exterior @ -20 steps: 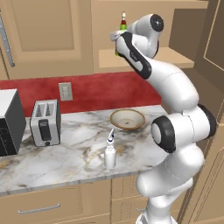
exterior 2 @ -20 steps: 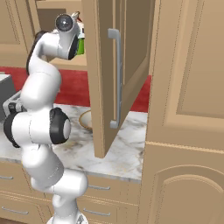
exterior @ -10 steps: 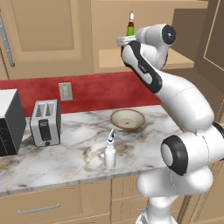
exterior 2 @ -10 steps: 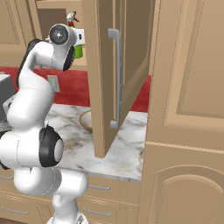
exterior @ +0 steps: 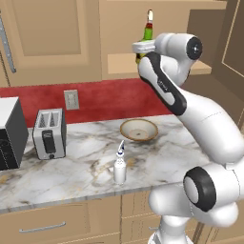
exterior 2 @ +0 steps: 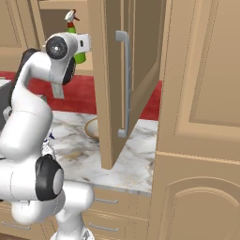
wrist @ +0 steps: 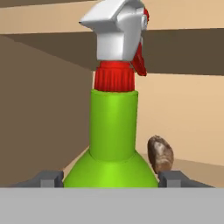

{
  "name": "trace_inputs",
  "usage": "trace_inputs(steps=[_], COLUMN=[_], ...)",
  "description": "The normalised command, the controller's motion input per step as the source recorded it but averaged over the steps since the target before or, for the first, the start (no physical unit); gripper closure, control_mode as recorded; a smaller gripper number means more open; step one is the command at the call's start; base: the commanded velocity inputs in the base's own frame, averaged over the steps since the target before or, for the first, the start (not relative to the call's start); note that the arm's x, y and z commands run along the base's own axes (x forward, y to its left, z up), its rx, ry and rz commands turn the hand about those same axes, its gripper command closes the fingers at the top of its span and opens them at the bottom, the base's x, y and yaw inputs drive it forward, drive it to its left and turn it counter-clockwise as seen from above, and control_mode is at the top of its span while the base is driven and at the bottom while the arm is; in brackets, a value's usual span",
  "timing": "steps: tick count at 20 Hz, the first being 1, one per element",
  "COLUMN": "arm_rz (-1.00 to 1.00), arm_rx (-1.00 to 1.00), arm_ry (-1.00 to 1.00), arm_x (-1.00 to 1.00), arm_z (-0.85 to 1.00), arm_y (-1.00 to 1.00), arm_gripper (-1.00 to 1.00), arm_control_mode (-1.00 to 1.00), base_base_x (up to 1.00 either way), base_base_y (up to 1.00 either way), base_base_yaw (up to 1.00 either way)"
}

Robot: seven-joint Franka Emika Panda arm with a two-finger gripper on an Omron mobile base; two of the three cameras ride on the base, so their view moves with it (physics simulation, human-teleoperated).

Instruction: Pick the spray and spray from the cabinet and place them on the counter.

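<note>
My gripper is shut on the wide body of the green spray, with a fingertip pressed to each side. The bottle stands upright in the hand at the mouth of the open cabinet, its red and white top uppermost. From the other side the same spray rises above the gripper, left of the open door. The white spray stands upright on the counter near its front edge.
A small brown lump lies on the shelf behind the bottle. A tan bowl, a toaster and a microwave sit on the counter. The open cabinet door with its silver handle juts out over the counter.
The green spray has moved with the gripper, outward from the shelf toward the robot. The arm's upper links have swung down and to the right. The white spray has stayed put.
</note>
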Motion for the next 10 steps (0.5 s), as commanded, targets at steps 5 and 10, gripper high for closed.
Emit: trace_inputs(steps=[5, 10], arm_rz=[0.00, 0.00], arm_rx=[0.01, 0.04], arm_ry=[-0.03, 0.03], arm_x=[-0.59, -0.61], arm_z=[0.19, 0.15], arm_y=[-0.01, -0.07], arm_gripper=[1.00, 1.00], arm_control_mode=[-1.00, -1.00], base_base_x=[0.00, 0.00], base_base_y=[0.00, 0.00], base_base_yaw=[0.00, 0.00])
